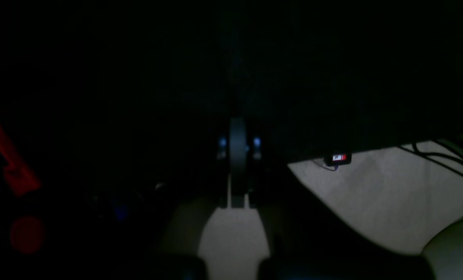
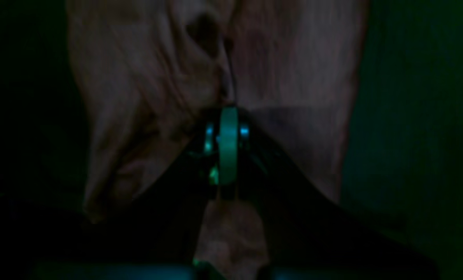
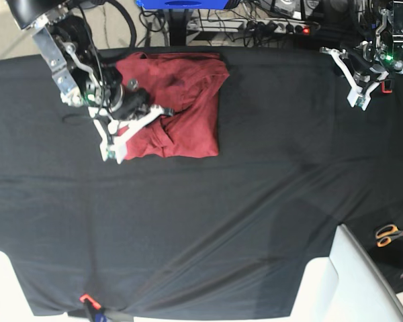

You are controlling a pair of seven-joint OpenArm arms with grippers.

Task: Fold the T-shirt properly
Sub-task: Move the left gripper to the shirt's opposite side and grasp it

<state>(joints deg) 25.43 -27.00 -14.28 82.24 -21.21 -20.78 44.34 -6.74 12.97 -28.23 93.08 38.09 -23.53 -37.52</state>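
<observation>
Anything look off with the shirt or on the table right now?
The T-shirt is folded compactly but bunched and creased near the right gripper. Orange-handled scissors lie off the table edge, on the left arm's side.

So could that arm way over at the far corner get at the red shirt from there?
Probably not without a long reach. The left gripper sits at the far corner, wide bare black tablecloth between it and the shirt. Nothing blocks it; the right gripper is already there.
</observation>
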